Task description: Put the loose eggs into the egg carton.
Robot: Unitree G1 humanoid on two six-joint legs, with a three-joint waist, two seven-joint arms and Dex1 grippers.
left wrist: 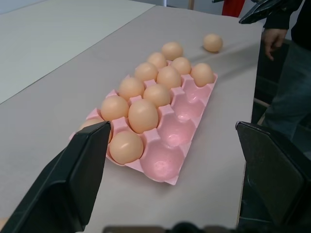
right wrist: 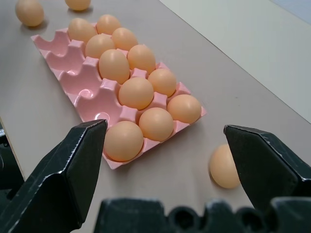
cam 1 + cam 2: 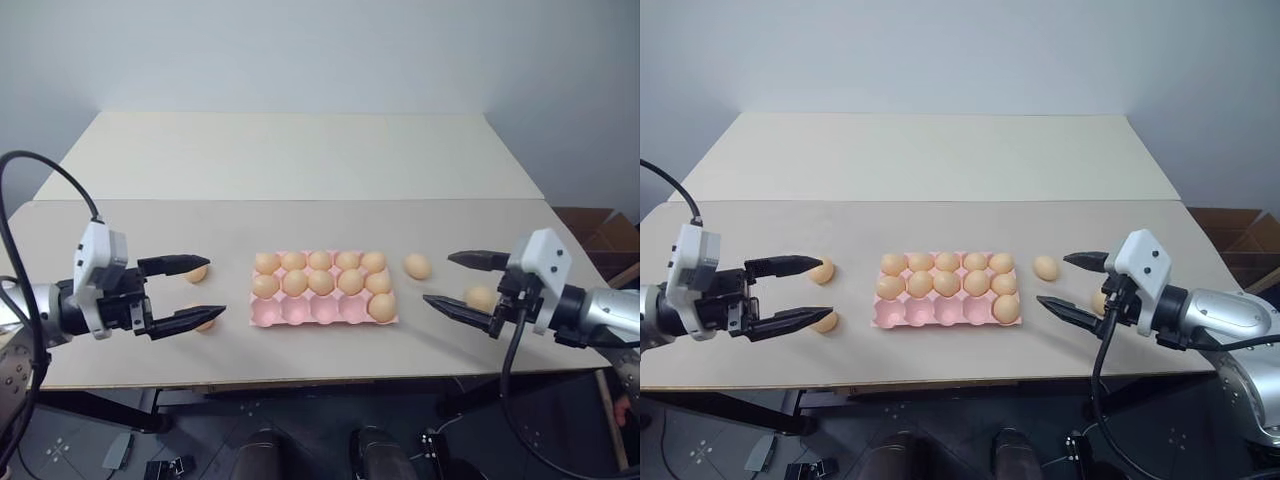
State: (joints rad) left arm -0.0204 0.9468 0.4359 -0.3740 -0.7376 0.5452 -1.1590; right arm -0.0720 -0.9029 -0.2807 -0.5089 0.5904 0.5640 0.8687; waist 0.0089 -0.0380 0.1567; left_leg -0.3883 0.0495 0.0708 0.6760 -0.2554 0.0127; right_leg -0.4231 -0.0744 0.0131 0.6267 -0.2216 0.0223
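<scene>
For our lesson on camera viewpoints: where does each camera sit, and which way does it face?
Eye views: head, looking down at the carton on the table; both open grippers show, left, right.
Left wrist: along its fingers down the carton.
Right wrist: along its fingers from the opposite end.
All share the carton.

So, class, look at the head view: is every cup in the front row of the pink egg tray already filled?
No. In the tray the front row has four bare cups and one egg at its right end.
</scene>
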